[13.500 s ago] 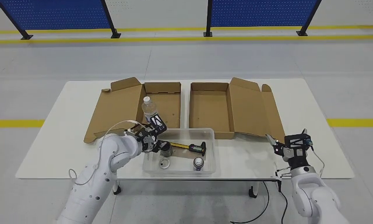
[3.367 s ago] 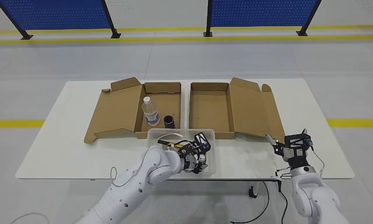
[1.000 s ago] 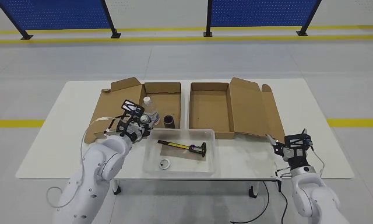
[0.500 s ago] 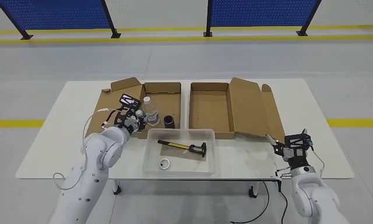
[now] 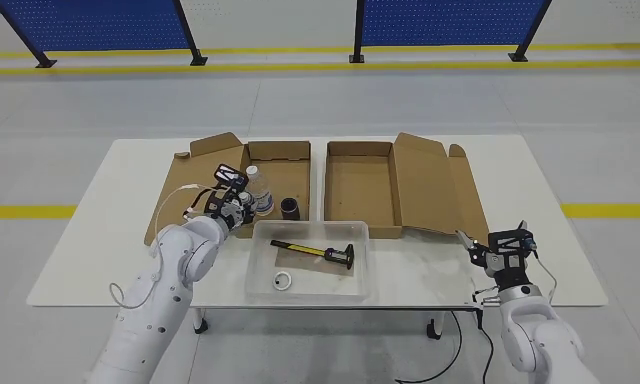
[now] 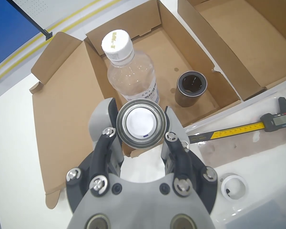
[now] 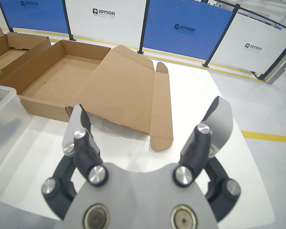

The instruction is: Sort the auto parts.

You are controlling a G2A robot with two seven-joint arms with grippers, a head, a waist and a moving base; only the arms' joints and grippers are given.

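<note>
Steel round part, ring-rimmed with a white centre (image 6: 141, 126): pinched by its sides in my left gripper (image 6: 140, 117), flat face up. It hangs over the near wall of the left brown cardboard box (image 6: 143, 28), just beside the clear plastic bottle with a white cap (image 6: 131, 75). I judge this box collects the round pieces, since a black cylindrical sleeve (image 6: 191, 91) stands upright on its floor.

Right brown cardboard box (image 6: 231, 32): alongside the first, lid folded out.

Clear plastic tray (image 5: 335, 282): holds a yellow-and-black digital caliper (image 6: 240, 128) and a white ring (image 6: 233, 189), both not yet sorted.

Right gripper (image 7: 147, 117): fingers spread, holding nothing. I have it parked above the white table (image 7: 193, 91), well apart from the tray and out of the left arm's way.
</note>
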